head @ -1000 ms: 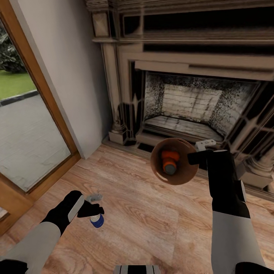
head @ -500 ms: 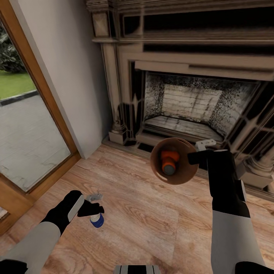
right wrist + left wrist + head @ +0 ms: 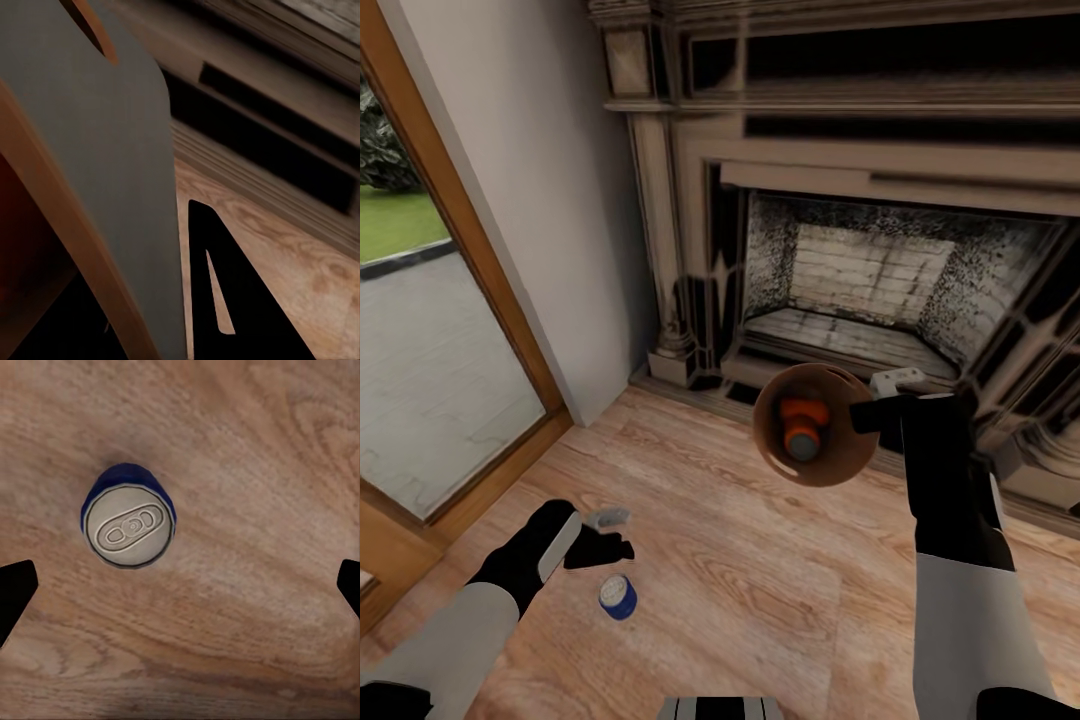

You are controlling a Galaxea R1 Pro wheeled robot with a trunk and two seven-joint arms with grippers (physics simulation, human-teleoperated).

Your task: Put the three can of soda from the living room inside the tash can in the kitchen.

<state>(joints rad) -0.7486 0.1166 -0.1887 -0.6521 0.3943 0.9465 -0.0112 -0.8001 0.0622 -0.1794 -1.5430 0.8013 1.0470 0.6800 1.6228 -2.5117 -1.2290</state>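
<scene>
1. Head view: pale wood plank floor point(image 3: 760, 580) in front of a brick-lined fireplace with a pale carved surround point(image 3: 840, 290). A wood-framed glass door point(image 3: 440, 330) stands to the left, with paving and grass beyond it.
2. Dark blue drink can with a silver top point(image 3: 618, 596) stands upright on the floor, silver pull-tab end up. The left wrist view looks straight down on it point(image 3: 129, 526).
3. Left gripper point(image 3: 600, 535), black-fingered, hangs above the floor, just beside the blue can and apart from it. Jaws spread wide: in the wrist view the two dark fingertips point(image 3: 13, 592) sit at opposite edges with bare floor between, and the can lies off to one side of that gap. Nothing held.
4. Small round tapered bin, grey outside and tan-brown inside point(image 3: 815, 425), is held off the floor at the right gripper point(image 3: 872, 412), mouth tilted toward the camera.
5. Right jaws are clamped on the bin's rim; the right wrist view shows the grey wall point(image 3: 90, 150) against a finger.
6. Bright orange can with a silver top point(image 3: 802, 428) lies inside the bin. Whether a second one is beneath it cannot be told.
</scene>
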